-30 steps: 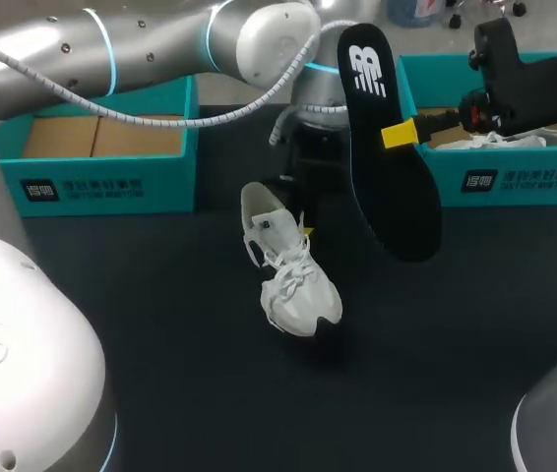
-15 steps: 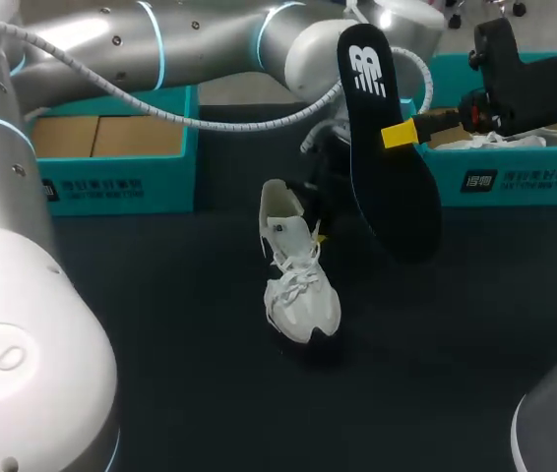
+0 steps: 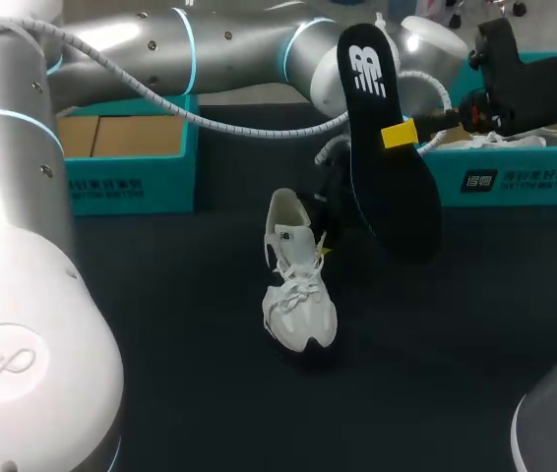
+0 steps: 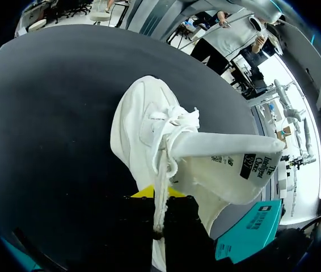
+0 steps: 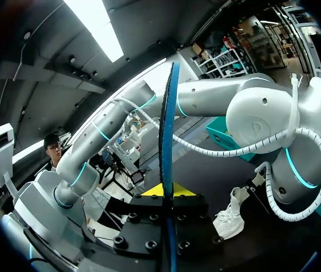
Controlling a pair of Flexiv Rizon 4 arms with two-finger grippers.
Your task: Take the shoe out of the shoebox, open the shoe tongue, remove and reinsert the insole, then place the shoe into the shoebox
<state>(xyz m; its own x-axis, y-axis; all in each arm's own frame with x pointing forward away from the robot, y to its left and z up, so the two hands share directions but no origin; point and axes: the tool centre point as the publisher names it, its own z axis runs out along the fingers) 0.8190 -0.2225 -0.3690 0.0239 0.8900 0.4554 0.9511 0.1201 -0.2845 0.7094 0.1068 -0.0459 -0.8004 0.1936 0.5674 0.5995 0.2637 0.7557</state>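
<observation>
While the white lace-up sneaker [image 3: 298, 287] sits at the centre of the dark tabletop [image 3: 180, 374] in the head view, the left arm [image 3: 219, 44] reaches from the upper left to its heel end. The right arm [image 3: 534, 74], upper right, holds the black foam insole [image 3: 389, 167] upright before the teal cardboard shoebox [image 3: 515, 179]. In the left wrist view the left jaws stand nearly together, pinching a thin white edge beside the raised tongue [image 4: 223, 161]. In the right wrist view the right jaws clamp the insole edge-on at mid-length. A slipping tongue pinch could let the opening fall shut, and the insole may buckle against the collar.
</observation>
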